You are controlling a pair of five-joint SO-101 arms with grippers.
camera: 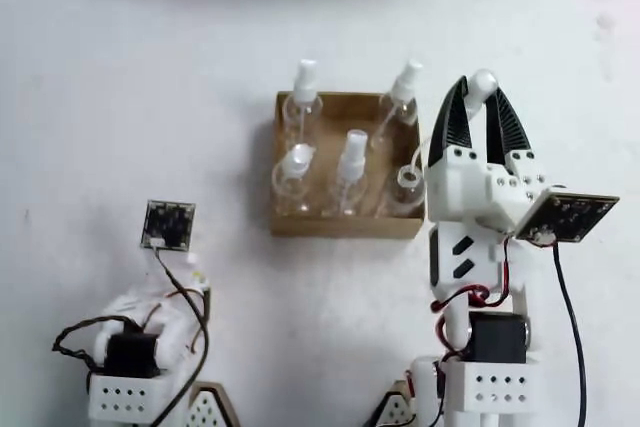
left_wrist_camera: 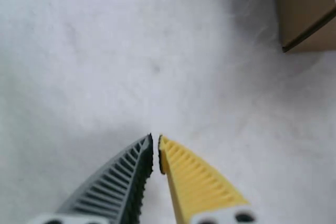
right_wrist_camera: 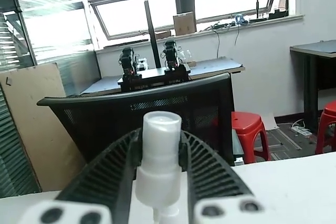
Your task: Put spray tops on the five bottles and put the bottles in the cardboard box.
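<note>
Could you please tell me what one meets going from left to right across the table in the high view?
Left arm → cardboard box holding the bottles → right gripper shut on a spray top → right arm's wrist camera board.

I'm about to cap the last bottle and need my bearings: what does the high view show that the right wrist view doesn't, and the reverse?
High view: the cardboard box holding four capped bottles and one open-necked bottle in the corner nearest the right arm. Right wrist view: a black chair and a red stool beyond the table. Both: the right gripper shut on a spray top.
</note>
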